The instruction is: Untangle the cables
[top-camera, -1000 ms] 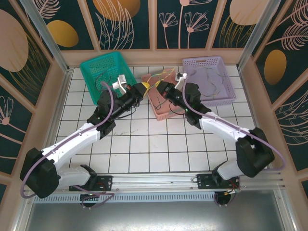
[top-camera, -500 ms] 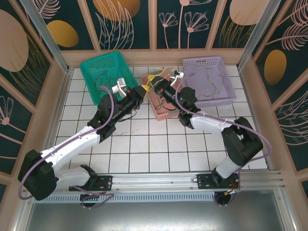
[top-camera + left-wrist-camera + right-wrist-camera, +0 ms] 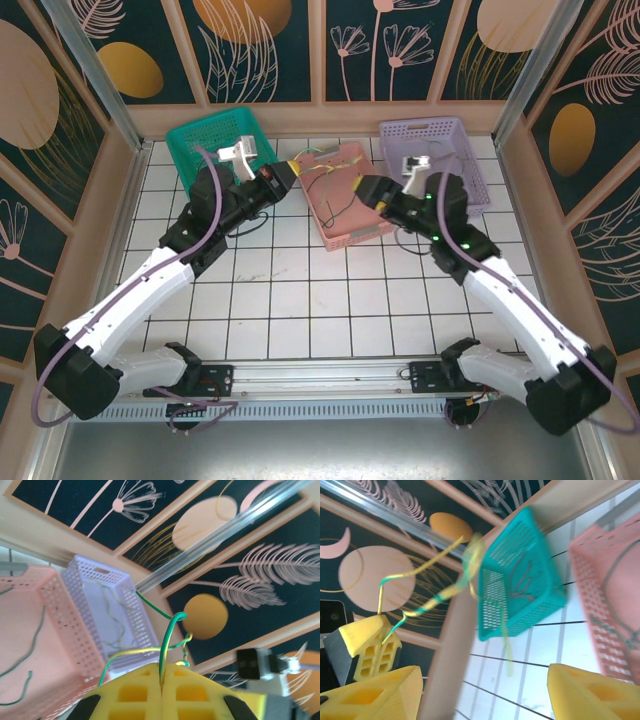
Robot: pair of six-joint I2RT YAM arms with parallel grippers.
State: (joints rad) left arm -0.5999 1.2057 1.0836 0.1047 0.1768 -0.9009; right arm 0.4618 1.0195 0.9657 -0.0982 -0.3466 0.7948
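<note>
At the table's far side: one wire pinched, the other gripper open

Three perforated plastic baskets, teal (image 3: 205,135), pink (image 3: 322,222) and lilac (image 3: 462,150), line the far wall. Open white tiled tabletop (image 3: 320,300) spreads between them and the arm bases. Between the teal and pink baskets, the left gripper (image 3: 286,176) presses its yellow fingers together on a thin green-and-yellow wire (image 3: 168,632). It rises from the tips and trails rightward toward the pink basket's far rim. Over that basket's right side, the right gripper (image 3: 362,189) has its jaws spread, holding nothing. More thin wires (image 3: 345,207) lie loose inside it.
</note>
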